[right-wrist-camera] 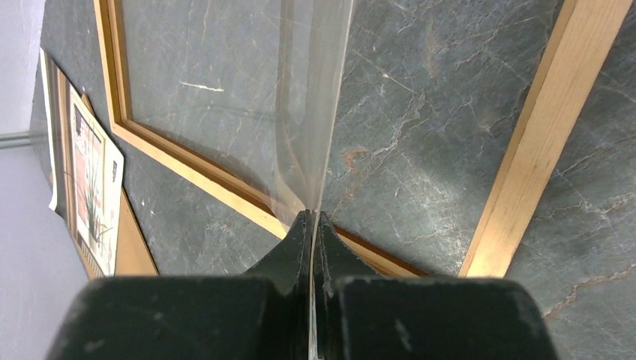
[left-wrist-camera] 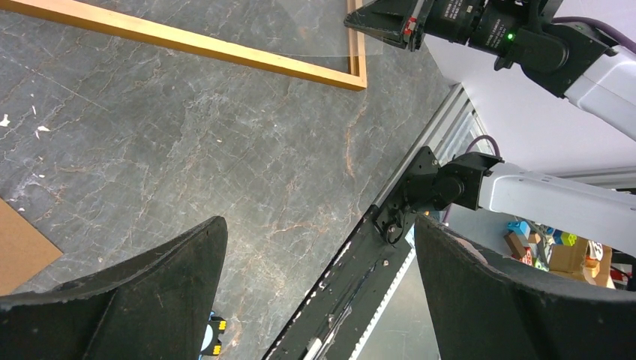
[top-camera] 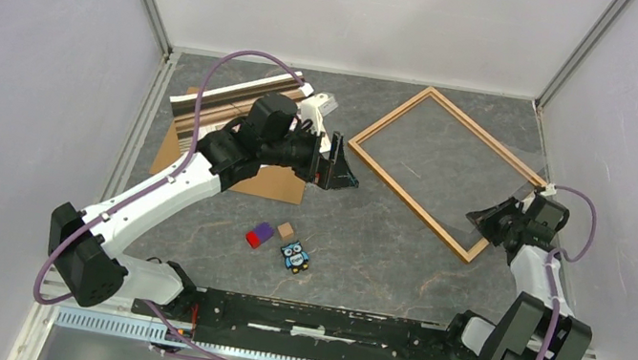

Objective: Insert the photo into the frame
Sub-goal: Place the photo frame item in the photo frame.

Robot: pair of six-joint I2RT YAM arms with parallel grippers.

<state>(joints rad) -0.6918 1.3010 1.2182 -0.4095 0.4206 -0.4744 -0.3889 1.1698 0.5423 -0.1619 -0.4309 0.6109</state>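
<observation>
The large window-scene photo [right-wrist-camera: 94, 187] is not yet inside the thin light-orange wooden frame [top-camera: 408, 201]; the right tool [right-wrist-camera: 311, 219] pinches a clear transparent sheet [right-wrist-camera: 313, 112], the left tool [left-wrist-camera: 319, 225] stands wide, empty.

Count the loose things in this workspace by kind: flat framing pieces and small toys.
Flat framing pieces: 4 (light-orange wooden picture frame, clear transparent sheet, window-scene photo print, brown cardboard backing board)
Small toys: 3 (purple-and-red block, tan cube, blue owl figure)
Total: 7
</observation>
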